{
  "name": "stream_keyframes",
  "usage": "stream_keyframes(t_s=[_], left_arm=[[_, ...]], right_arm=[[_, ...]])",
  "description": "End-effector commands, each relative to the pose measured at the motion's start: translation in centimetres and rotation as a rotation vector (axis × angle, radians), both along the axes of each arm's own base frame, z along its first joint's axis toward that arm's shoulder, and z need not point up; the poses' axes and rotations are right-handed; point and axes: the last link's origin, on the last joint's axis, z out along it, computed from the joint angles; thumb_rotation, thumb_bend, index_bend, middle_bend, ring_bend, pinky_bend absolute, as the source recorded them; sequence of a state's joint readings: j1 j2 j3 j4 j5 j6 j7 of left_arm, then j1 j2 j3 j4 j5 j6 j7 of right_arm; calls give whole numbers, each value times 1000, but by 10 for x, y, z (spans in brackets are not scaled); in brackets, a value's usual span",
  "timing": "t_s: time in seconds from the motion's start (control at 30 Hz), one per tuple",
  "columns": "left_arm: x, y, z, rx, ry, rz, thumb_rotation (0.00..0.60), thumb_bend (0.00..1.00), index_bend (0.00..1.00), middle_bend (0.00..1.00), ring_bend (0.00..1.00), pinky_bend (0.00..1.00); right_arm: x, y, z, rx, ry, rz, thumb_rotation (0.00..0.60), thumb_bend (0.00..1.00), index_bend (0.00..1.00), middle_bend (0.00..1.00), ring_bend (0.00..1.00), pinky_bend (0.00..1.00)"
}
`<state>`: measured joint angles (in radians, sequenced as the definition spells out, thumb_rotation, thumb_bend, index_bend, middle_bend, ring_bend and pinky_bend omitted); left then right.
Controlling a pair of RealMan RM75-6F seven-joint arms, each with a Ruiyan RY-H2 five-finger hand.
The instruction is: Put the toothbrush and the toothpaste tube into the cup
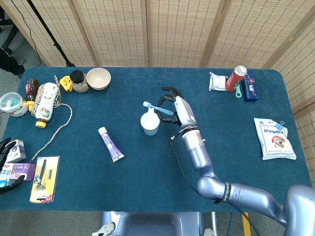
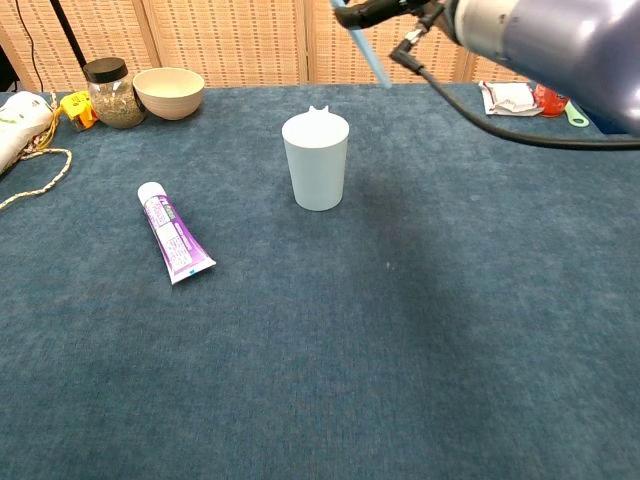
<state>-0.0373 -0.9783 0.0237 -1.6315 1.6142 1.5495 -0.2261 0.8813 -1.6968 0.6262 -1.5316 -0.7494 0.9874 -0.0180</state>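
Observation:
My right hand (image 1: 176,105) holds the light-blue toothbrush (image 1: 157,108) high over the table, its brush head just above and behind the pale blue cup (image 1: 149,122). In the chest view the toothbrush (image 2: 367,48) slants down from the top edge, right of the cup (image 2: 317,160), with the hand (image 2: 385,10) at the frame top. The white and purple toothpaste tube (image 1: 110,144) lies flat left of the cup; the chest view shows the tube (image 2: 173,232) at left. At the head view's far left edge, dark fingers of my left hand (image 1: 6,146) show by small boxes.
A bowl (image 1: 98,77), jar (image 1: 78,81), bottles (image 1: 45,103) and cord (image 1: 54,132) sit at the back left. A razor pack (image 1: 45,179) lies front left. A red can (image 1: 236,77), packets (image 1: 216,81) and a blue box (image 1: 250,87) stand back right; a snack bag (image 1: 274,138) lies right.

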Motion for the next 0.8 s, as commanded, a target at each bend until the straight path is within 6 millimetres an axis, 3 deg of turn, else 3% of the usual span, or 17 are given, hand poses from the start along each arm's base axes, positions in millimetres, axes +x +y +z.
stream_keyframes(t_s=[0.03,0.3,0.8], left_arm=[[1,3,-1,-5,4,7,600,225,0,0,0,0],[0,7,-3,-8,10,29,600,225,0,0,0,0],[1,5,-3,1,14,25,600,225,0,0,0,0]], right_arm=[[12,-6,-12,29,-33,-9,600,514,636,154,0,0],[37,-7,-36,92,-82,-19,600,516,636,154,0,0],[31,-13,-44,155,-103,-53,600,522,637,154,0,0]])
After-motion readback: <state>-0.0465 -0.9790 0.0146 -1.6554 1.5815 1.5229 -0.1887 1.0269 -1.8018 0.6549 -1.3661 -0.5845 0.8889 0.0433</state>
